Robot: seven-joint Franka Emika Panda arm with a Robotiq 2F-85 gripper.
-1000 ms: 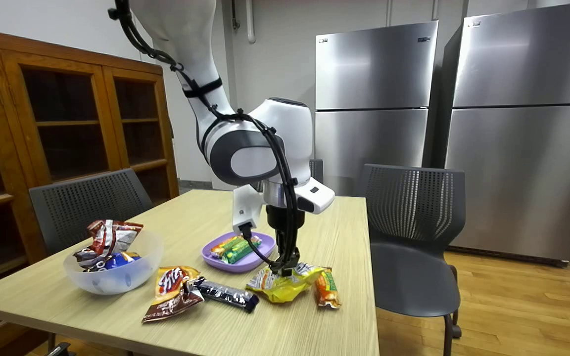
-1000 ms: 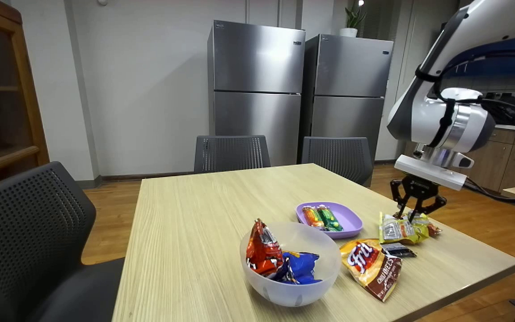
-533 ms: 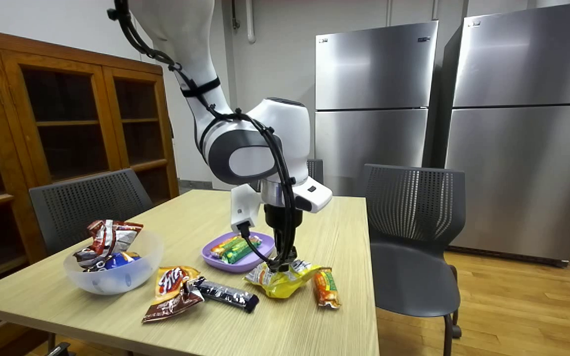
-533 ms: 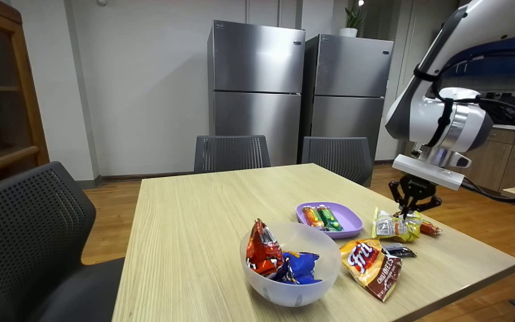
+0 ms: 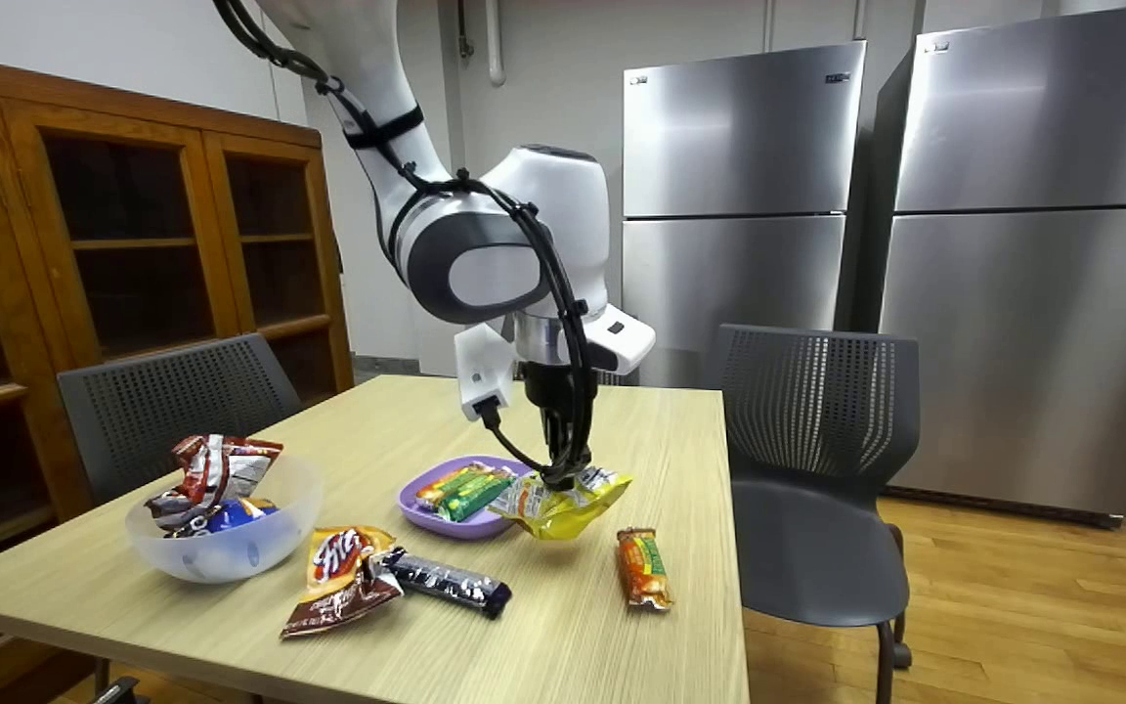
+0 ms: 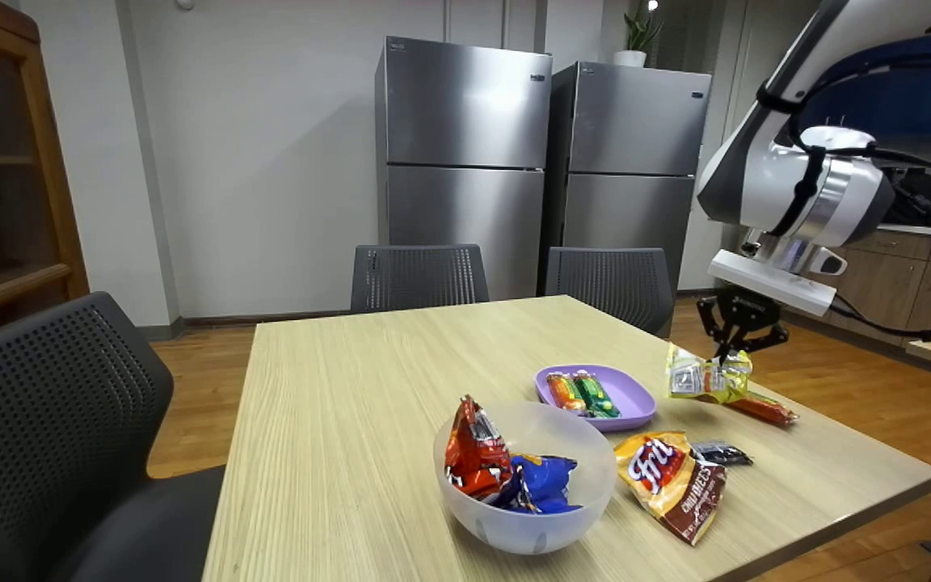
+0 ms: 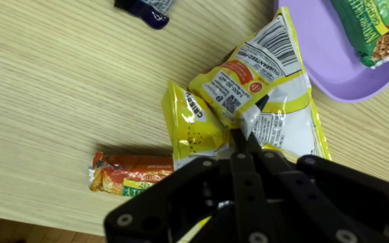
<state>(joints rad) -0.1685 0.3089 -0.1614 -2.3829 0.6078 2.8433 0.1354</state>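
Note:
My gripper is shut on a crumpled yellow and white snack bag, lifted a little above the table. The gripper and bag also show in an exterior view. In the wrist view the fingertips pinch a fold in the middle of the bag; the fingers hide part of it. An orange-red bar lies on the table beside the bag; in the wrist view the bag partly covers this bar. A purple plate with a green bar and an orange bar is close by.
A frosted bowl holds a red bag and a blue bag. A Fritos bag and a dark bar lie on the table. Chairs surround it. Refrigerators and a wooden cabinet stand behind.
One second ago the fingers were apart at the bag on the table. They closed on it, and the gripper then rose with the bag, uncovering the orange-red bar in an exterior view.

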